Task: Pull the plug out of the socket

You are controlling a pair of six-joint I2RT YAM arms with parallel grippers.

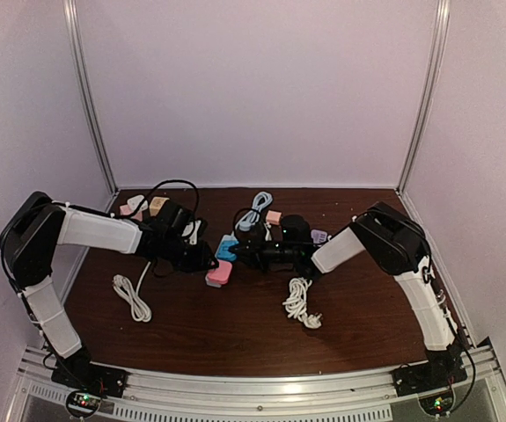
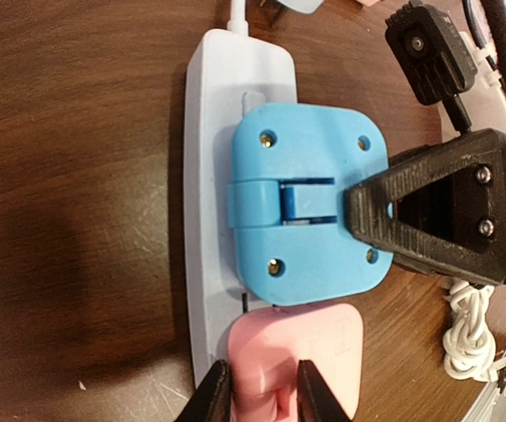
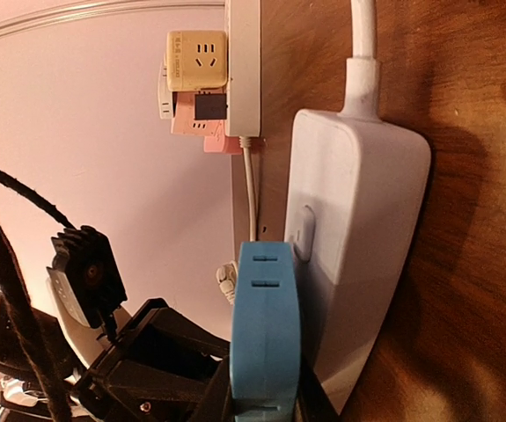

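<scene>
Protruding blue plug (image 2: 305, 202), rounded corners

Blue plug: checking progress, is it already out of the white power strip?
No, the blue plug sits flat against the white power strip, with no prongs showing between them.

No legible text, brand or number on blue plug (image 2: 310, 132) or power strip (image 2: 207, 132).
</scene>
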